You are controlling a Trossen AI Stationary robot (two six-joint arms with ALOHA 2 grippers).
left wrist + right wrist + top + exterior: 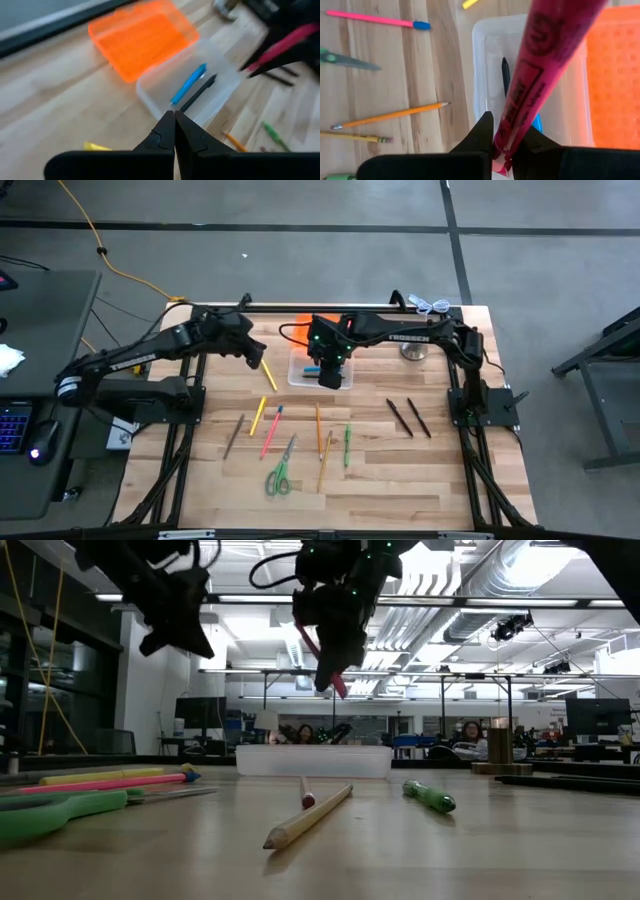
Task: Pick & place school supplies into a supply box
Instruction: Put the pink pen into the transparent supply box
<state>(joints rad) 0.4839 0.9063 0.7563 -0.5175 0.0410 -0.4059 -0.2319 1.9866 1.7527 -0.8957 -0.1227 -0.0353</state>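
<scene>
The right gripper (501,145) is clamped on a pink marker (540,65), holding it by one end so the long barrel rises above the fingers, tilted. In the high view this gripper (330,370) hangs directly over the clear supply box (300,372), which sits at the back middle of the table with its orange lid (142,40) folded open flat behind it. Judging by that position, the marker is held end-on so it can go down into the narrow tub without catching a wall — the drop looks close but is not yet made.

Inside the box already lie a blue pen (189,84) and a dark pen (199,93), side by side along its length.

The left gripper (174,131) has its fingers pressed together with nothing between them. It hovers just to the left of the box, above a yellow marker (268,375) that lies on the wood there, probably waiting its turn.

Well in front of the box, most of the supplies remain on the wooden table (400,480): a pink pen with a blue cap (271,430), a yellow pencil (258,416), an orange pencil (318,428), a green pen (347,446), green-handled scissors (279,475), and two dark pens (408,418) off to the right. A silvery metal object (412,351) stands beside the box on the right — not part of the job.
</scene>
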